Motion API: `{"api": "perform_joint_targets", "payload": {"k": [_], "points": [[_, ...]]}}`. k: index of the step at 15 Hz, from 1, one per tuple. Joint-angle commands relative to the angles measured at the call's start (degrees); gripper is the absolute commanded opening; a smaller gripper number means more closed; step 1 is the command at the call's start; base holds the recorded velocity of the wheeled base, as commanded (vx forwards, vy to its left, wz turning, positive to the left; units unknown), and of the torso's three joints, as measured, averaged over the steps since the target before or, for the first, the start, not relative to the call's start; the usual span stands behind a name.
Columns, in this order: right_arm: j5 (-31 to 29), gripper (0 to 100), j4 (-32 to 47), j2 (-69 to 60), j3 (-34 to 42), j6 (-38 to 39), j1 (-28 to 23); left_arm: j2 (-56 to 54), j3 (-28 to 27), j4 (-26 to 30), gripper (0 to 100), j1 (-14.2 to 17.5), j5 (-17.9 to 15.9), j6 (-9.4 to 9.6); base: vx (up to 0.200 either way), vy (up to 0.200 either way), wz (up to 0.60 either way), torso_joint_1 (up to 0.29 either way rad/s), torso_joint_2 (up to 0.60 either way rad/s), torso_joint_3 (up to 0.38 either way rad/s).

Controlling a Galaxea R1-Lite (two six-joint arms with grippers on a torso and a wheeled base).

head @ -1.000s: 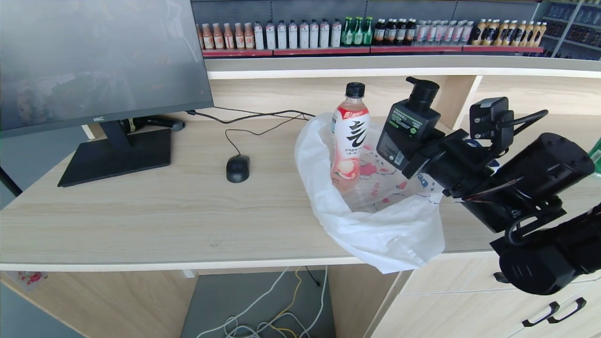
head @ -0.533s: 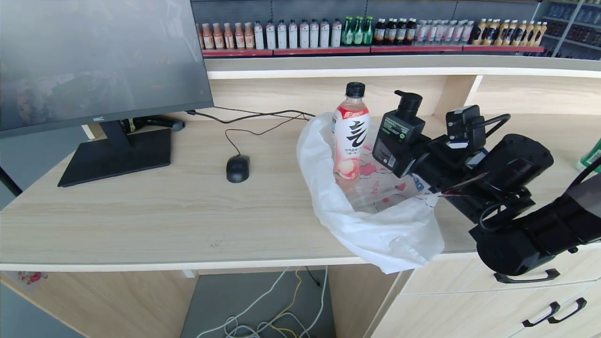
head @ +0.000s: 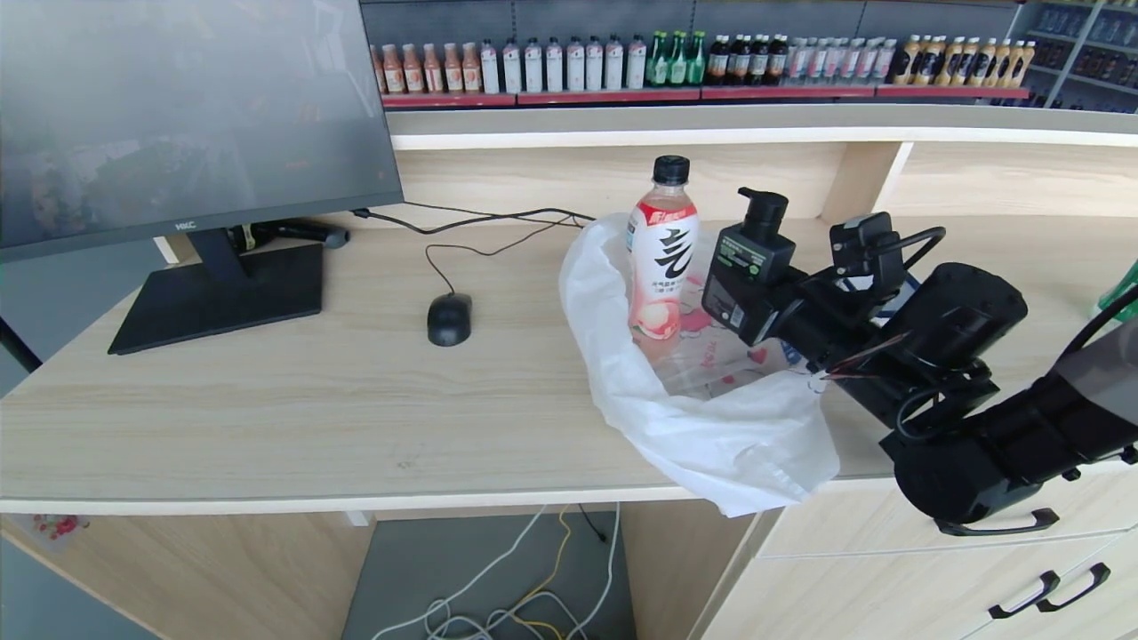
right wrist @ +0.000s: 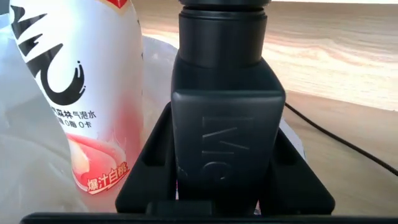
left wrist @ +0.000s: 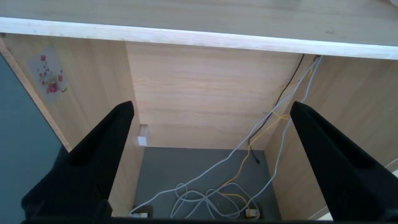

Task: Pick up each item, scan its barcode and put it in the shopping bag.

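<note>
Placement into the shopping bag (head: 711,436) is judged to be the step in hand. The dark pump bottle (head: 742,267) is being held tilted above the bag's open mouth, right of centre in the head view, just beside the pink drink bottle (head: 662,267) that is standing upright inside the bag. The pump bottle is being clamped at its lower body by the right gripper (head: 782,311), while the left gripper (left wrist: 211,106) is being held in front of the counter (head: 311,400) with its fingers apart and nothing between them. For the next move, a descent clear of the drink bottle is called for, followed by release onto the bag floor. The pump bottle is being presented as rigid, square-shouldered matte plastic with a round collar; the bag as thin, crinkled, translucent film with a slack rim; the drink bottle as smooth, round and clear.
</note>
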Motion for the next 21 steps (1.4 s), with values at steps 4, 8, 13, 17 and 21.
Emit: {"api": "perform_joint_targets", "payload": {"k": [4,8,13,17,21], "points": [[0.03,0,-0.19,1.77,0.65,-0.72,0.12,-0.01,0.0,0.0,100,0.02,-0.01,-0.02,0.0,0.0,0.0,0.0,0.0,0.0],[-0.05,0,-0.9,2.56,3.11,-1.51,0.29,-0.01,0.0,0.0,100,0.02,-0.01,-0.02,0.0,0.0,0.0,0.0,0.0,0.0],[-0.14,0,-0.9,2.83,2.93,-1.69,0.38,-0.01,0.0,0.0,100,0.02,-0.01,-0.02,0.0,0.0,0.0,0.0,0.0,0.0],[0.12,0,-0.9,2.74,3.46,-2.13,0.38,-0.01,0.0,0.0,100,0.02,-0.01,-0.02,0.0,0.0,0.0,0.0,0.0,0.0],[0.03,0,-0.9,2.65,4.43,-2.13,0.38,-0.01,0.0,0.0,100,0.02,0.07,-0.02,0.0,0.0,0.0,0.0,0.0,0.0]]}}
